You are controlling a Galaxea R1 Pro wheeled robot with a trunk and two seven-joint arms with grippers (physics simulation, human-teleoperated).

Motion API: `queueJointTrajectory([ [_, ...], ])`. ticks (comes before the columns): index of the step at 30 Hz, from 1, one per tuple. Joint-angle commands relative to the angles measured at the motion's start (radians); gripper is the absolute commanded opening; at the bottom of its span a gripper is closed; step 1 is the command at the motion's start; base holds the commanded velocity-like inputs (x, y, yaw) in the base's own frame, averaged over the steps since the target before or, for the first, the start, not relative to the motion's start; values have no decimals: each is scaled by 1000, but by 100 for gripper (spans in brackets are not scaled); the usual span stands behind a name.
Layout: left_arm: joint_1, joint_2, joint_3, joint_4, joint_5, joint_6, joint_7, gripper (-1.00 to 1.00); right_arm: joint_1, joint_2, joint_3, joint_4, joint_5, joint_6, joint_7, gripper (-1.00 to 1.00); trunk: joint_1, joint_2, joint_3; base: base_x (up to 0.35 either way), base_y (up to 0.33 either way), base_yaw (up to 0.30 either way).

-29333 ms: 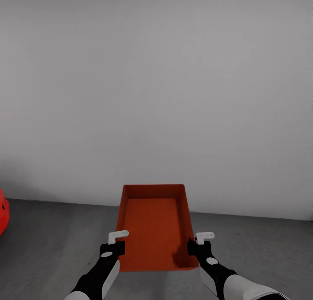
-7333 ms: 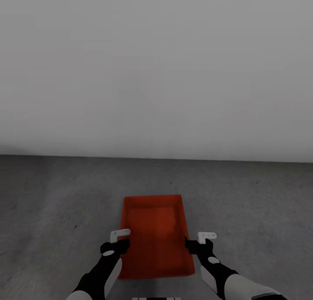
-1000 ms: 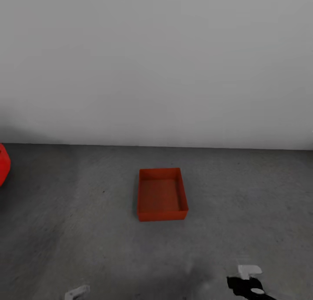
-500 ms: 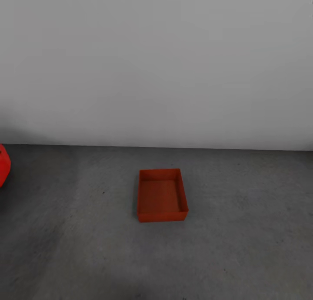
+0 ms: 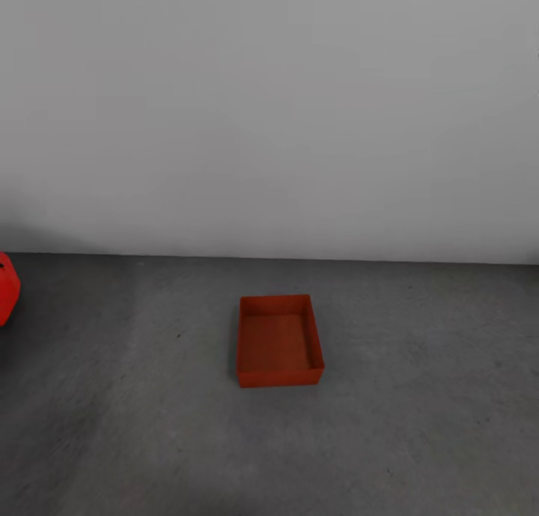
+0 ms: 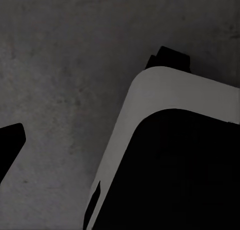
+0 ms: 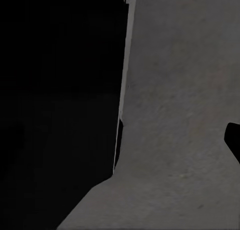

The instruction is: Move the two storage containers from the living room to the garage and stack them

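One orange-red container [image 5: 278,341] rests flat on the dark grey concrete floor [image 5: 419,396] of the garage. It stands open side up, near the pale grey wall [image 5: 269,111] but apart from it, with bare floor on all four sides. Nothing sits in it or on it. A red rounded shape [image 5: 6,287] at the left edge of the head view is probably part of a car; too little is visible to be certain.

Progress, as judged from this layout:
- First stage complete: one container is placed on the garage floor and is free of any grip.
- Second stage open: no second container is stacked on the first. It remains to be fetched from the living room, carried in and set squarely on top.

Hand state: cannot be told for either arm. The left wrist view shows concrete and a white-and-black curved robot part [image 6: 170,155], with a dark tip at the frame edge. The right wrist view shows concrete beside a large black surface [image 7: 60,104]. Neither view shows a pair of fingers, so the opening width cannot be read.

The placed container sits roughly square to the wall, which should suit a straight stacking approach.
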Motion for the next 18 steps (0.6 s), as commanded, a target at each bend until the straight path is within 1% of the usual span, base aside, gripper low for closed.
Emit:
queueJointTrajectory([
  [1,0,0,-1,0,3,-3,2,100,-1,12,8,3,-5,-5,-3,100,0,0,1,0,0,0],
  [3,0,1,-2,0,1,-3,2,100,-1,24,7,3,-7,-5,-3,100,0,0,4,0,0,0],
  [6,0,1,-2,0,0,-3,2,100,-1,32,6,3,-11,-4,-3,100,0,0,9,0,0,0],
  [11,0,0,-2,0,-1,-3,2,100,-1,39,6,3,-7,-3,-3,100,0,0,17,0,0,0],
  [18,0,0,-1,0,0,-3,2,100,-1,39,4,3,-16,-8,-3,100,0,0,29,0,0,0],
])
